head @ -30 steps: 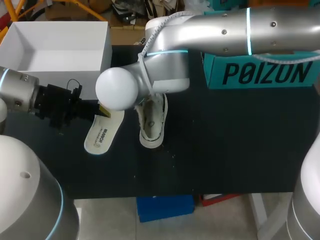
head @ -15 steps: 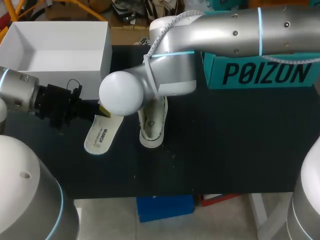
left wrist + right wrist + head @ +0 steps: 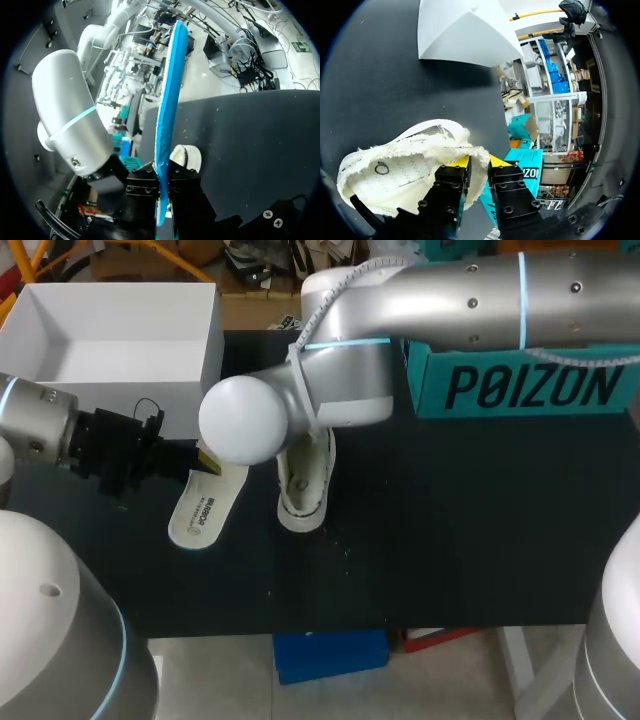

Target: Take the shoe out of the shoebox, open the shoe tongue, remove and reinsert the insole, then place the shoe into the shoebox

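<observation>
The white insole is held tilted above the black table, its back end pinched by my left gripper, which is shut on it. In the left wrist view the insole shows edge-on with a blue underside, rising from between the black fingers. The cream shoe lies just right of the insole, half covered by my right arm. In the right wrist view my right gripper is shut on the rim of the shoe, one yellow tip inside and one outside.
The open white shoebox stands at the back left, also seen beyond the shoe as the shoebox. A teal box sits at the back right. The shoe's heel shows just behind the held insole.
My right arm's elbow has shifted slightly to the right above the shoe. The left arm and the insole have stayed where they were.
</observation>
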`<state>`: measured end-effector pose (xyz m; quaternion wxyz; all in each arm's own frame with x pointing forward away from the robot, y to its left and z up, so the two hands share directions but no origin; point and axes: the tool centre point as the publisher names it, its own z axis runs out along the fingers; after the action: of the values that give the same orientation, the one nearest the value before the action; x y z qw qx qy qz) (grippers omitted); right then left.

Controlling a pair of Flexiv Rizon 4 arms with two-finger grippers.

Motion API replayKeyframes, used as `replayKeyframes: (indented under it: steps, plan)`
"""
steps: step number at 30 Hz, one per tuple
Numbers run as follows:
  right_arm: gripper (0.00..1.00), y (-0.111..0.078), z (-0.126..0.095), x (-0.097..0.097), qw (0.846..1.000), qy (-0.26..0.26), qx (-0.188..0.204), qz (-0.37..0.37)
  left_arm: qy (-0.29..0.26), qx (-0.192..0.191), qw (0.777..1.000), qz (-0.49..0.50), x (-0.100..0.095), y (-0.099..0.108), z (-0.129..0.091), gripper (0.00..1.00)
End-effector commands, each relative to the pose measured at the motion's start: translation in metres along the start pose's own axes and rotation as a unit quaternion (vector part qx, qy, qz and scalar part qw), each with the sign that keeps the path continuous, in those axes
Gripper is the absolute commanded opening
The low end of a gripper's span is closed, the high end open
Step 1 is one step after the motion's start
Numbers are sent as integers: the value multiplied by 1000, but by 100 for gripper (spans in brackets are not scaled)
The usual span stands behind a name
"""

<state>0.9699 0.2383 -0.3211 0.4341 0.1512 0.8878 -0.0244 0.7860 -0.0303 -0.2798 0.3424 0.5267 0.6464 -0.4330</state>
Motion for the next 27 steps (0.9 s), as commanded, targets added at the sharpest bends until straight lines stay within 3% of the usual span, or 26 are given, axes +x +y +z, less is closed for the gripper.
replayKeyframes:
  steps: [1, 11, 27]
  plan:
    - [0, 3, 0, -7, 1000, 0, 1, -5, 2, 0, 1000, 0, 0, -1, -1, 0]
    - [0, 12, 4, -16, 1000, -2, -2, -17, 2, 0, 1000, 0, 0, -1, -1, 0]
    - [0, 30, 17, -4, 999, 15, -17, -39, 2, 0, 1000, 0, 0, -1, -1, 0]
